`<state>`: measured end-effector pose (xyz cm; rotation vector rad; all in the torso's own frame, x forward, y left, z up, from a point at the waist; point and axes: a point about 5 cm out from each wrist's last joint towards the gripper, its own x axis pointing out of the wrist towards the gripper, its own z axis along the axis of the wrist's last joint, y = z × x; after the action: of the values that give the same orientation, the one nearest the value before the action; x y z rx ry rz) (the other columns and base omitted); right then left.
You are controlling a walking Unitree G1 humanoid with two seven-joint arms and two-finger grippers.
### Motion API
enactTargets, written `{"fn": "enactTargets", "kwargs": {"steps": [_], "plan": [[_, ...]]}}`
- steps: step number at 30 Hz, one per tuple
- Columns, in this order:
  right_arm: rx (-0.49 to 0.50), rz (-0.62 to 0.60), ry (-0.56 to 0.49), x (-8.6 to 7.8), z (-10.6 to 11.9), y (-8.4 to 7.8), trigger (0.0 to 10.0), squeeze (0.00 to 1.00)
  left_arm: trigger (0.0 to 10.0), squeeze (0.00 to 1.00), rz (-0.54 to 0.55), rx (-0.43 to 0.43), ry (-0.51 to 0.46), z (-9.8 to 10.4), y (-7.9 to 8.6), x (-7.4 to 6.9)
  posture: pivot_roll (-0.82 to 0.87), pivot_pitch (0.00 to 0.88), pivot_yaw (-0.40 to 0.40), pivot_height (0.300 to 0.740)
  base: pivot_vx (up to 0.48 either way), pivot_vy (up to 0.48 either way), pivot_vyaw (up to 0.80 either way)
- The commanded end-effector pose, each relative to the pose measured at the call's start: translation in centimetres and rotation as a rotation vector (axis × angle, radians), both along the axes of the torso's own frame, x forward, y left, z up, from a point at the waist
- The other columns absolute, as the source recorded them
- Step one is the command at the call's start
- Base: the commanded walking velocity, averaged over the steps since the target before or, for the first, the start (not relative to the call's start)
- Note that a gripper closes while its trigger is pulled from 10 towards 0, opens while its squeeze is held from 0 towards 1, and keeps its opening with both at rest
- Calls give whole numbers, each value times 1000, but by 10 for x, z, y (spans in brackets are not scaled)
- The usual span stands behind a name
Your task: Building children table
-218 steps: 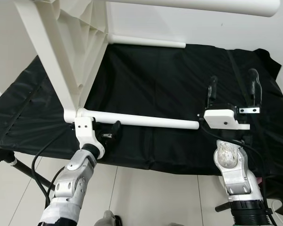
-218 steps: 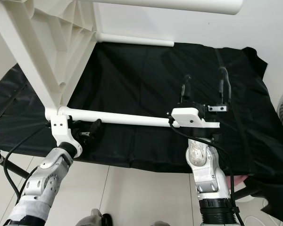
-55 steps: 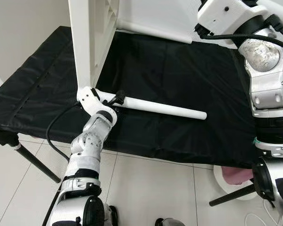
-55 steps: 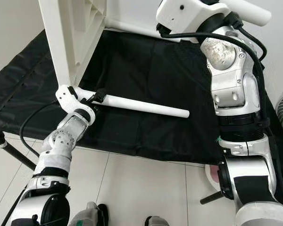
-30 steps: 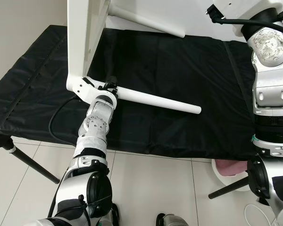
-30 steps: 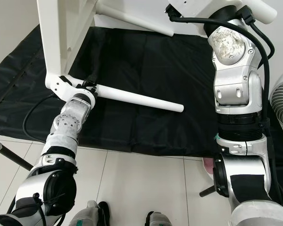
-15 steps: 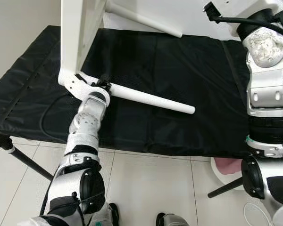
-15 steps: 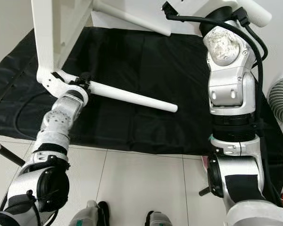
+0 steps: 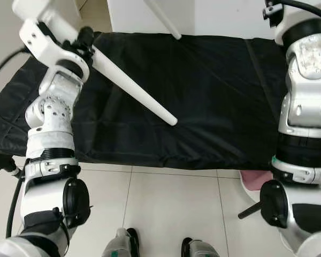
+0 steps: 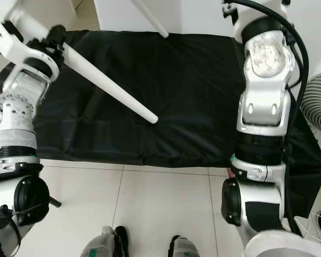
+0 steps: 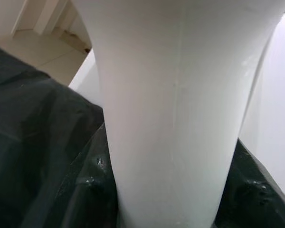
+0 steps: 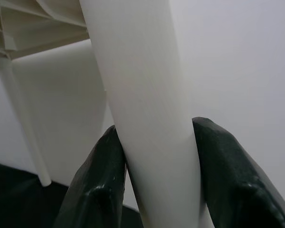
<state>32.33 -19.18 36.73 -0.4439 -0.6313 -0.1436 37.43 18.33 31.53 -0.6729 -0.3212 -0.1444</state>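
- The black cloth-covered cot [image 9: 214, 107] spreads before us across the tiled floor [image 9: 166, 214]; a fan [image 10: 318, 101] stands at its right end.
- Above the cot's far edge we see the white wall; the table top, almost wholly out of view above, is lifted and tipped on edge, so the children's table is up in the air between our two arms.
- One white table leg [image 9: 131, 85] slopes down from our raised left side, its free end hanging over the cloth; a second leg [image 9: 163, 21] juts from the top farther back.
- Our left gripper [image 11: 166, 190] is clenched round the near leg, black fingers [image 11: 92, 190] pressed to either side of it.
- Our right gripper [image 12: 154, 190] is likewise clamped on a white leg [image 12: 142, 109], with the ribbed underside [image 12: 33, 23] beyond.
- We judge the legs to be fitted already; what remains is turning the table over and setting it on its feet.
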Motion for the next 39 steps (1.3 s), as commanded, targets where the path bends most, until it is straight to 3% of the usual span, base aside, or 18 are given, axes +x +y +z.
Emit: {"fn": "enactTargets", "kwargs": {"steps": [1, 2, 4, 5, 9, 11, 12, 15, 21, 25, 29, 31, 32, 33, 34, 36, 37, 39], "plan": [[244, -138, 97, 6, -34, -45, 0, 0, 0, 0, 106, -19, -84, 25, 30, -11, -130, 114, 111, 740, 0, 0, 0], [244, -138, 97, 6, -34, -45, 0, 0, 0, 0, 106, -19, -84, 25, 30, -11, -130, 114, 111, 740, 0, 0, 0], [272, -111, 209, 14, -66, -43, 0, 0, 0, 0, 90, -2, -127, 39, 26, -17, -133, 120, 110, 740, 0, 0, 0], [272, -111, 209, 14, -66, -43, 0, 0, 0, 0, 90, -2, -127, 39, 26, -17, -133, 120, 110, 740, 0, 0, 0], [306, 22, 406, 27, -112, -23, 0, 0, 0, 0, 73, 66, -209, 64, 23, -32, -129, 136, 103, 740, 0, 0, 0], [310, 41, 430, 29, -117, -20, 0, 0, 0, 0, 69, 77, -219, 67, 22, -34, -129, 136, 103, 740, 0, 0, 0], [318, 132, 489, 33, -127, -8, 0, 0, 0, 0, 51, 114, -218, 71, 16, -38, -124, 146, 95, 740, 0, 0, 0], [344, 205, 548, 36, -139, 3, 0, 0, 0, 0, 31, 156, -221, 75, 7, -42, -121, 148, 93, 740, 0, 0, 0], [384, 244, 592, 38, -153, 13, 0, 0, 0, 0, 11, 233, -220, 76, -6, -44, -112, 154, 87, 740, 0, 0, 0], [468, 367, 655, 37, -174, 30, 0, 0, 0, 0, -12, 288, -203, 75, -19, -45, -106, 157, 85, 740, 0, 0, 0], [459, 403, 689, 38, -181, 37, 0, 0, 0, 0, -20, 306, -209, 77, -24, -46, -106, 157, 85, 740, 0, 0, 0], [451, 407, 681, 39, -181, 39, 0, 0, 10000, 0, -32, 346, -182, 74, -28, -45, -102, 157, 84, 740, 0, 0, 0], [449, 407, 678, 39, -180, 40, 2902, 0, 10000, 0, -40, 350, -175, 72, -29, -44, -102, 157, 84, 740, 0, 0, 0], [449, 407, 678, 39, -180, 40, 2902, 0, 10000, 0, -40, 350, -175, 72, -29, -44, -102, 157, 84, 740, 0, 0, 0], [441, 394, 659, 41, -178, 40, 10000, 0, 10000, 0, -47, 368, -157, 67, -30, -44, -102, 157, 84, 740, 0, 0, 0], [440, 387, 651, 41, -177, 39, 10000, 0, 10000, 0, -47, 375, -153, 65, -29, -43, -102, 157, 84, 740, 0, 0, 0], [448, 380, 630, 41, -175, 38, 10000, 945, 10000, 1000, -47, 375, -146, 63, -28, -42, -96, 153, 82, 740, 0, 0, 0], [471, 377, 601, 41, -173, 35, 10000, 1000, 10000, 1000, -48, 373, -134, 59, -25, -41, -96, 153, 82, 740, 0, 0, 0]]}}
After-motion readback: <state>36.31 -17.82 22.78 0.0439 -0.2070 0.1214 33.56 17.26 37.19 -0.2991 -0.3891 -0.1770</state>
